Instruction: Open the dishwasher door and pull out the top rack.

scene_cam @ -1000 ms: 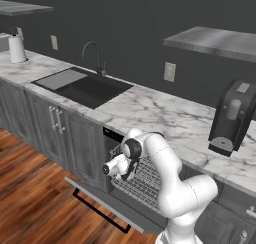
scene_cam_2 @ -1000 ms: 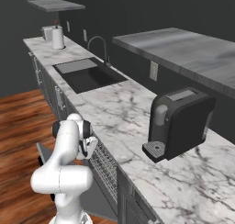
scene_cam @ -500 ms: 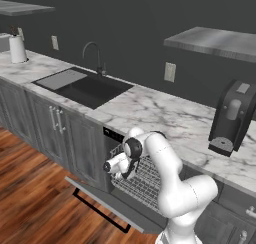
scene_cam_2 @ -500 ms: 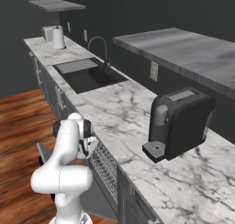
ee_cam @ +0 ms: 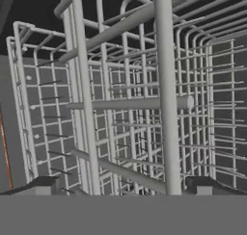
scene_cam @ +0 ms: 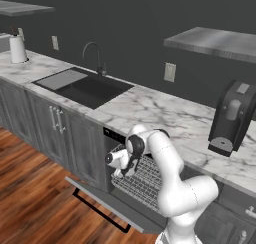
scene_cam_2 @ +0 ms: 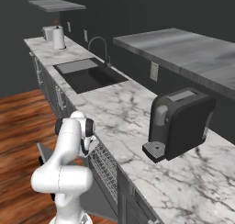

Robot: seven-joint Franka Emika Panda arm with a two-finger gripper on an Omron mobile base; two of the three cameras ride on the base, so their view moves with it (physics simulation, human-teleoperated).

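Beneath a marble counter (scene_cam: 165, 113), the dishwasher door (scene_cam: 107, 200) is dropped flat; the top rack (scene_cam: 142, 180) is drawn out, gripper (ee_cam: 123, 183) spread wide (nothing held). Wires could be snagged on withdrawal.

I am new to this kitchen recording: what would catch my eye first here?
The wide grey steel dishwasher door lies folded down over the wooden floor, under the marble counter. Above it the white arm's open gripper reaches into the thin white-silver wire top rack. A tall black coffee machine stands on the counter to the right.
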